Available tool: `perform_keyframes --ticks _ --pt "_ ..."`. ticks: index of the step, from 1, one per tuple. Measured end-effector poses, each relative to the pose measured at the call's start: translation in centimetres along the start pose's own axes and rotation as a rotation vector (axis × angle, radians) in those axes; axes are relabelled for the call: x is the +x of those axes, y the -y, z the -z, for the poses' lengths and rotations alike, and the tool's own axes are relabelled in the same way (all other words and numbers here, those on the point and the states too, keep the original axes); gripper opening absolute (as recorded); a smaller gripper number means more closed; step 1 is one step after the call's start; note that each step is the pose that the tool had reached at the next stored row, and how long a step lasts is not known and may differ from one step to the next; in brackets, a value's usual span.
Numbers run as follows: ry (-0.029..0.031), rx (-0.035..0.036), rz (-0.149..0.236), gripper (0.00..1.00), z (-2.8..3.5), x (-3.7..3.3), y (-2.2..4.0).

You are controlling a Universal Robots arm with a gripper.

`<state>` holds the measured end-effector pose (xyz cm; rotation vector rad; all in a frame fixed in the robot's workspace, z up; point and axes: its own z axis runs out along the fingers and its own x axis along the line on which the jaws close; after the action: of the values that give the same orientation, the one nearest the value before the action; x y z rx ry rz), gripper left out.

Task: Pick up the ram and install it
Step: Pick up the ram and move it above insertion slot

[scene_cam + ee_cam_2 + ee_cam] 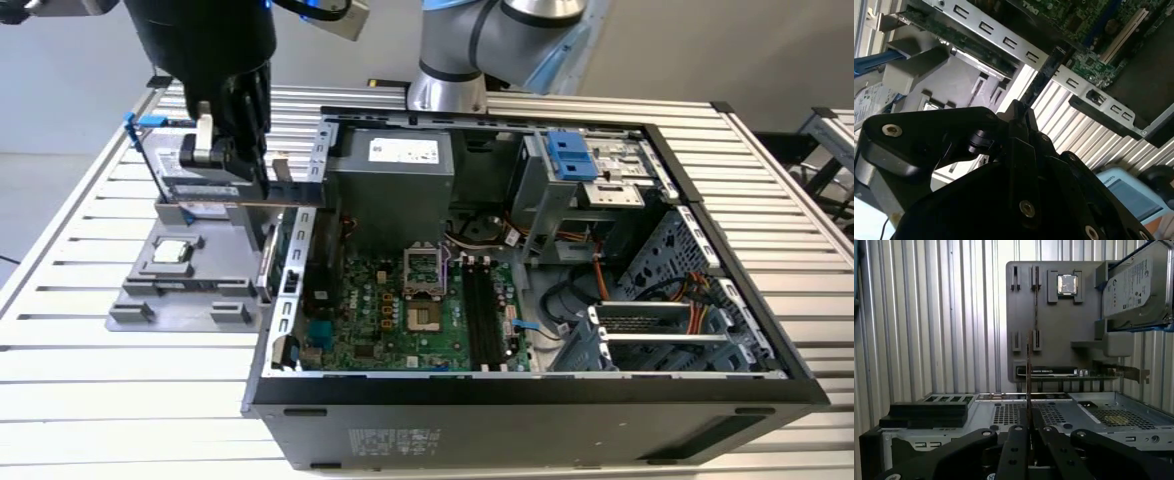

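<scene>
In the first wrist view the hand (1028,432) clasps the ram (1028,380) — thin, dark, edge-on.

Slatted metal table (80,400), pale wall (694,50)

The rounded silver-grey metal arm (454,70) is made of thick tubes and a ribbed joint collar, with light blue caps on its joints; a thin dark cable (324,10) loops beside it. Its matte black tool (1028,427) is built of flat, angular linkage plates — broad at the body, narrowing to slim fingers — pinned with small round silver screw heads (891,130) in both wrist views.
</scene>
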<state>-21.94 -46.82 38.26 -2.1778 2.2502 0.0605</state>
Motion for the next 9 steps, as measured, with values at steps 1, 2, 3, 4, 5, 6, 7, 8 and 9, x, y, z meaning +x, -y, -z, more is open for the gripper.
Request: perform_keyframes --ticks 1,2,3,4,5,6,7,8,9 --pt "-0.0001 -0.0002 0.000 0.00 0.01 -0.01 0.30" --pt "-0.0001 -0.0004 0.000 0.00 0.02 -0.02 0.60" --pt "0.0000 -0.0006 0.000 0.00 0.02 -0.03 0.89" --pt "-0.0001 -0.0008 0.000 0.00 0.03 -0.04 1.19" --pt "-0.0001 -0.0010 0.000 0.00 0.03 -0.05 1.52" --pt "-0.0001 -0.0012 0.000 0.00 0.04 -0.06 1.80" --pt "-0.0001 -0.0015 0.000 0.00 0.05 -0.07 2.14" --pt "-0.0002 -0.0017 0.000 0.00 0.06 -0.08 2.46" --pt "-0.0002 -0.0020 0.000 0.00 0.06 -0.09 2.79"
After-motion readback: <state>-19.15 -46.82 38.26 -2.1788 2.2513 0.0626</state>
